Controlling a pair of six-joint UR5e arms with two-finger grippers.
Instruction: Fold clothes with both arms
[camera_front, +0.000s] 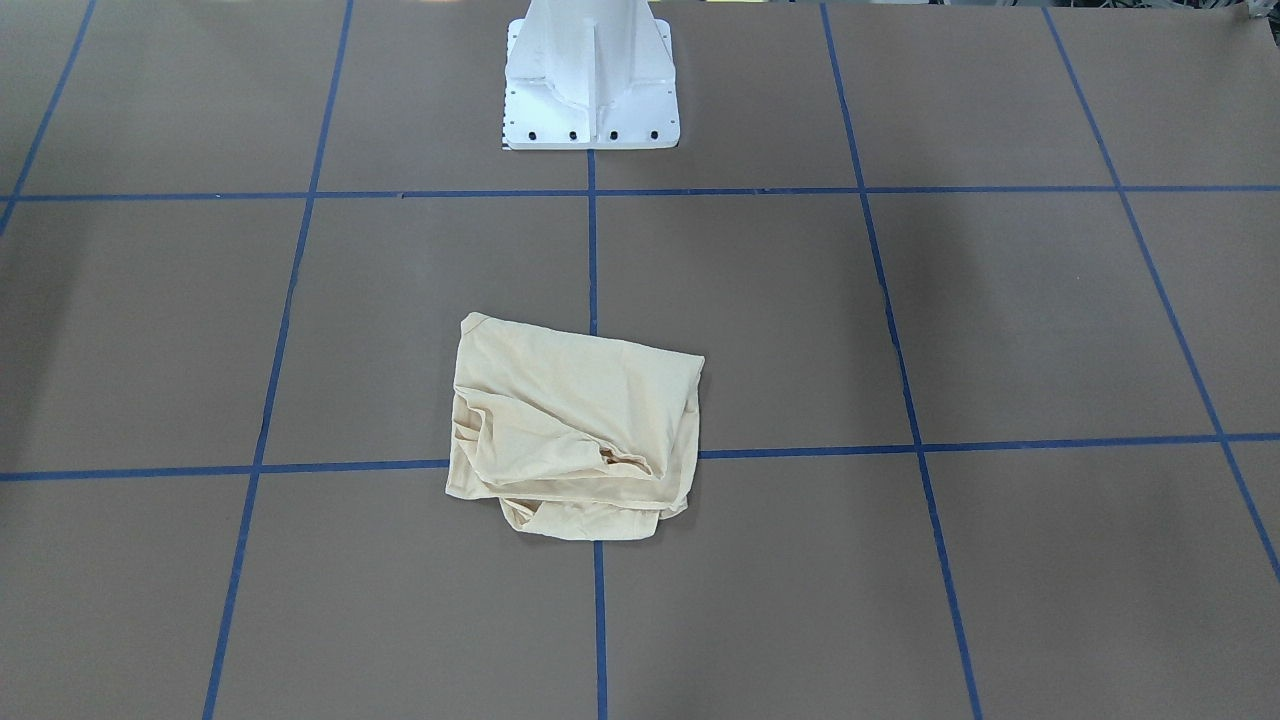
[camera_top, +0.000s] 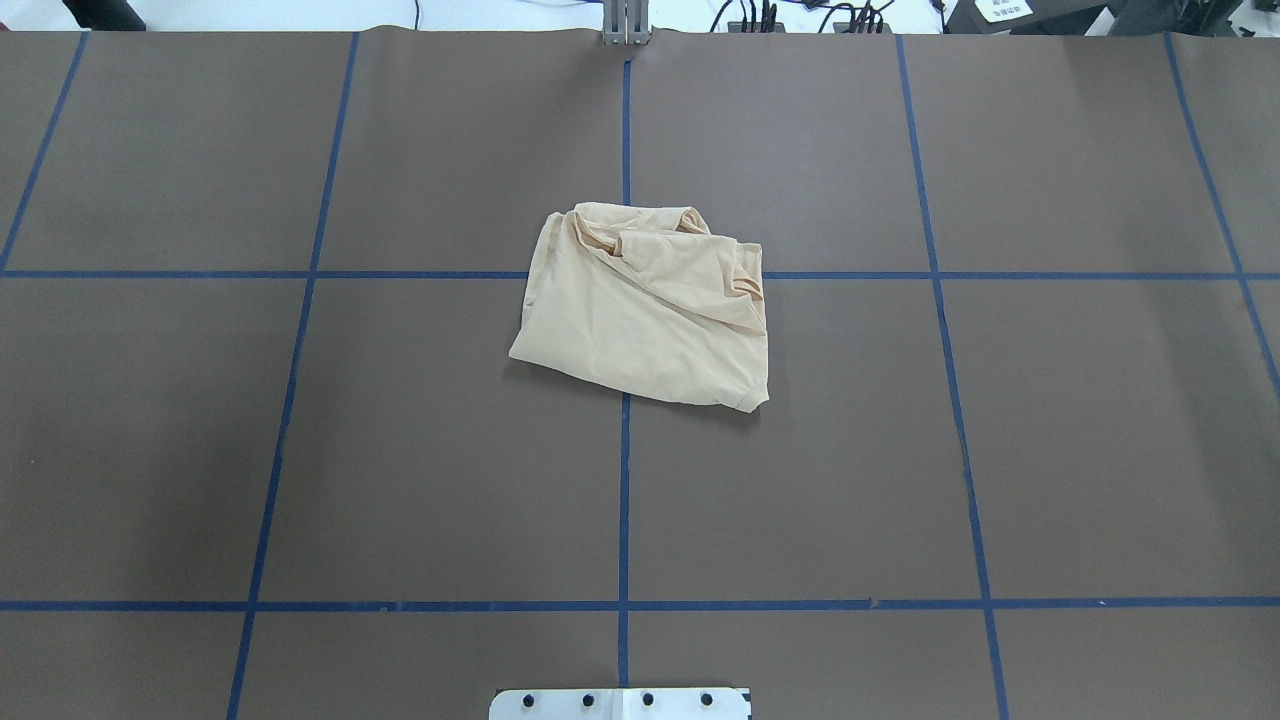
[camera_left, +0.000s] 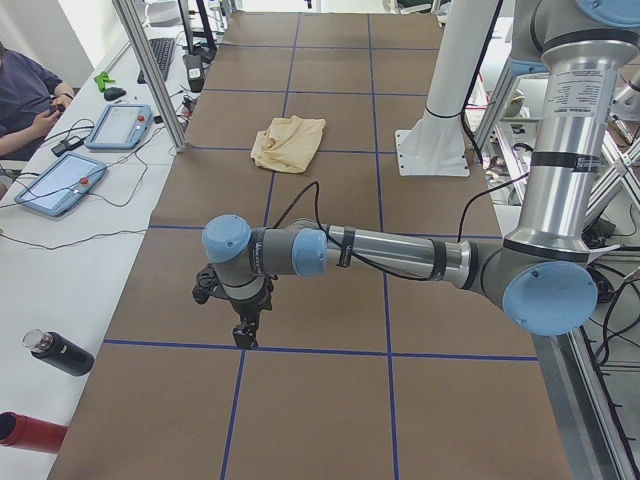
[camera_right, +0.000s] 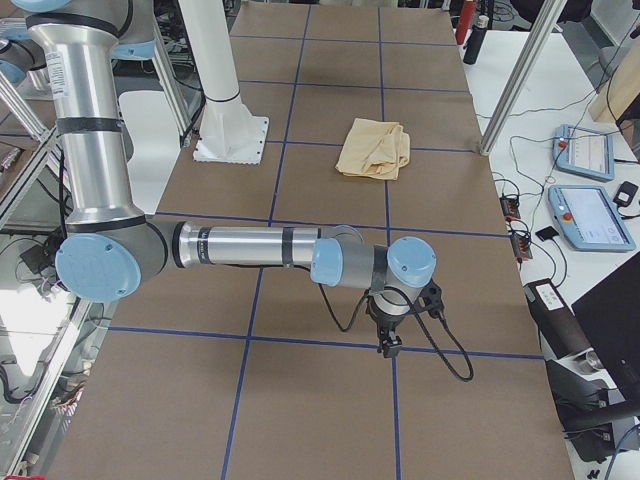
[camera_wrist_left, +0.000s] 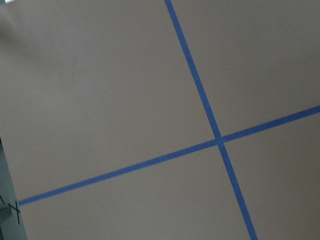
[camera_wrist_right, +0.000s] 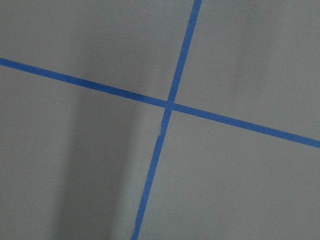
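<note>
The pale cream-yellow shirt (camera_front: 575, 430) lies bunched in a rough rectangle at the table's middle, its print hidden; it also shows in the overhead view (camera_top: 645, 310) and both side views (camera_left: 288, 142) (camera_right: 373, 148). My left gripper (camera_left: 243, 335) hangs low over the table's left end, far from the shirt, and I cannot tell whether it is open or shut. My right gripper (camera_right: 388, 348) hangs low over the right end, also far from the shirt, and I cannot tell its state. Both wrist views show brown table and blue tape, the left one also the table's edge and things beyond it.
The white pedestal (camera_front: 590, 100) stands at the robot's side of the table. Blue tape lines grid the brown table (camera_top: 450, 450). Teach pendants (camera_left: 120, 125) (camera_right: 590, 215), bottles (camera_left: 60, 352) and a seated operator (camera_left: 25, 95) are on the far side bench. A metal post (camera_left: 150, 70) stands at the table's edge.
</note>
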